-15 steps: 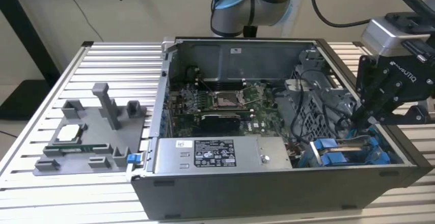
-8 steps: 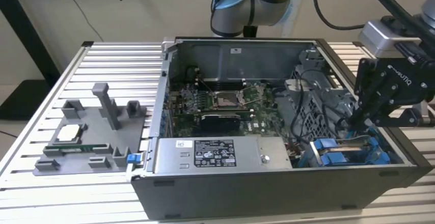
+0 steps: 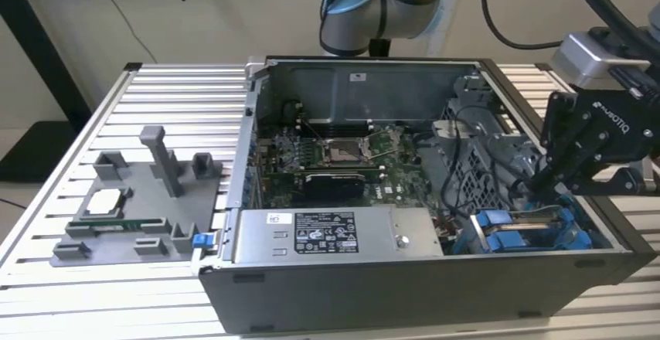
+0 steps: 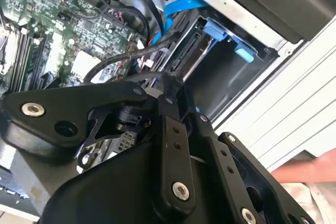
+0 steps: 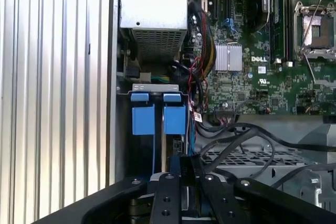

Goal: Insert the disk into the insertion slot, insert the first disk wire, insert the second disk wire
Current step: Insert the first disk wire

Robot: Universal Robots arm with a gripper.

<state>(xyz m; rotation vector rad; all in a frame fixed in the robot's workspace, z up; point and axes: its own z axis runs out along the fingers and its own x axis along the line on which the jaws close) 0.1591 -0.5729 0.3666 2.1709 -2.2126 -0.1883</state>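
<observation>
The disk (image 5: 165,150) stands edge-on in the insertion slot (image 5: 157,87) at the case's front corner, on the exterior view's right, clipped in its blue carrier (image 5: 175,120). That carrier (image 3: 515,236) sits low in the case, below the black gripper (image 3: 536,184). In both wrist views the gripper (image 5: 181,163) is right at the disk's connector end (image 4: 190,51). Its fingers (image 4: 173,145) converge to narrow tips that pinch a black disk wire plug. Black cables (image 4: 131,56) and a blue flat cable (image 4: 178,6) run past the tips.
The open computer case (image 3: 413,294) lies on a slatted metal table (image 3: 154,108). Inside are the motherboard (image 3: 330,154), a silver power supply (image 3: 314,236) and loose cable bundles (image 5: 247,145). A grey fixture (image 3: 134,201) with small parts stands on the exterior view's left.
</observation>
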